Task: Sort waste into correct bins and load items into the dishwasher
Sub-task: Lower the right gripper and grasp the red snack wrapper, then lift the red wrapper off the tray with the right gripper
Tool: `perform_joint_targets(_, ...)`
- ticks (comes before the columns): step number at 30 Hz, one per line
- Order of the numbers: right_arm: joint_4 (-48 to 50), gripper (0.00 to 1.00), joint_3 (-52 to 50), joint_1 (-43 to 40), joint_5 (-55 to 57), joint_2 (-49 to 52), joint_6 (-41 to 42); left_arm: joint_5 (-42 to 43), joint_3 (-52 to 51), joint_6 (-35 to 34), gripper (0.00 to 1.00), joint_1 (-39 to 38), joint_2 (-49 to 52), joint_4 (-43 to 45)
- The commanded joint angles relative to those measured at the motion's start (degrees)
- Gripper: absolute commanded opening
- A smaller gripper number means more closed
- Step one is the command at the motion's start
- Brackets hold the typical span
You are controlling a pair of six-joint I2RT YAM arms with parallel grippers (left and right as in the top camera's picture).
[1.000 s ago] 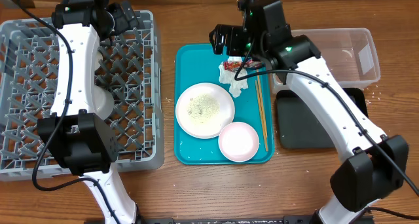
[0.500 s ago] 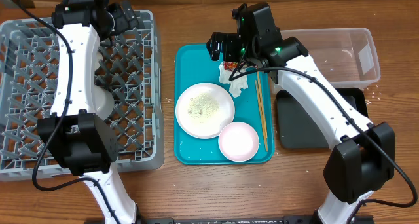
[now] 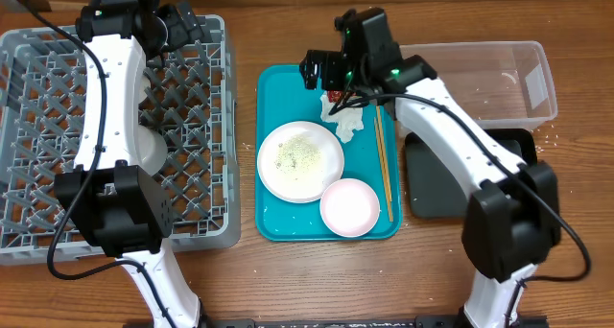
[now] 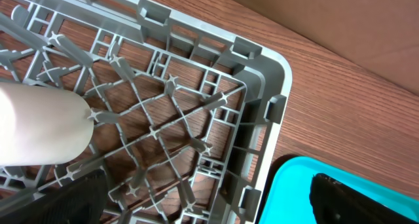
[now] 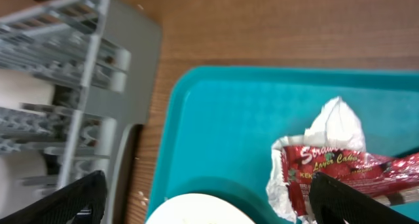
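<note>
Closing on waste
Right end effector (image 3: pixel 321 71) had shifted left over red snack wrapper (image 5: pixel 347 165), jaws wide, empty.

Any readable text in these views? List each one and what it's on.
"Straw…": white script on the red snack wrapper, cut off by a crease.
"Layer Cake": just below, same wrapper.
"KEK…": small print under that, the rest too blurred to read.
No other text is readable in any view.

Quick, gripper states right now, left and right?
Left gripper: open, holding nothing, over the dish rack corner.
Right gripper: open, holding nothing, near the red snack wrapper.
</note>
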Motion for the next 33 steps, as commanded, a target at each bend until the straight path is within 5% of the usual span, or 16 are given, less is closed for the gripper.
perform_joint_targets(1,0.61,1.0,-0.2,0.9,0.61,1.03,0.28,-0.42,0.7,-0.96,1.0,0.15,-0.85,0.17)
perform_joint_targets(33,0.72,1.0,-0.2,4.15,4.68,1.64,0.28,-0.39,0.7,-0.96,1.0,0.15,-0.85,0.17)
